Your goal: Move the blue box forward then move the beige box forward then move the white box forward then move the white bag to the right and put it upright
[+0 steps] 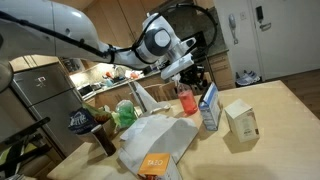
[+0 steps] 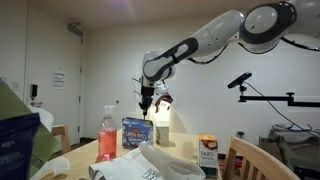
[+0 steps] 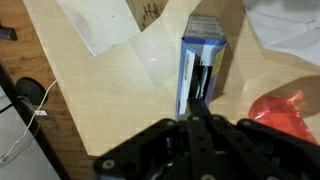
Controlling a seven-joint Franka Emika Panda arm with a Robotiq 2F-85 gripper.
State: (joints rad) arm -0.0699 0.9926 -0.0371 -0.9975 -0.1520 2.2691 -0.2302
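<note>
Now, end effector [image 3: 197,105]: fingers pressed together, gripping nothing, just above the blue box [image 3: 205,55]; probably meant as a blunt pusher.
Blue box: upright, middle of tabletop [image 1: 285,110], clear of its edges, beige box [image 1: 241,120] alongside.

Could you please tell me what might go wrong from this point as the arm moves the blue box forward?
1. The gripper is shut and hangs over the tall, slim blue box; a push high up could tip it rather than slide it.
2. The red translucent bottle stands close beside the box, so a sideways drift might knock it.
</note>
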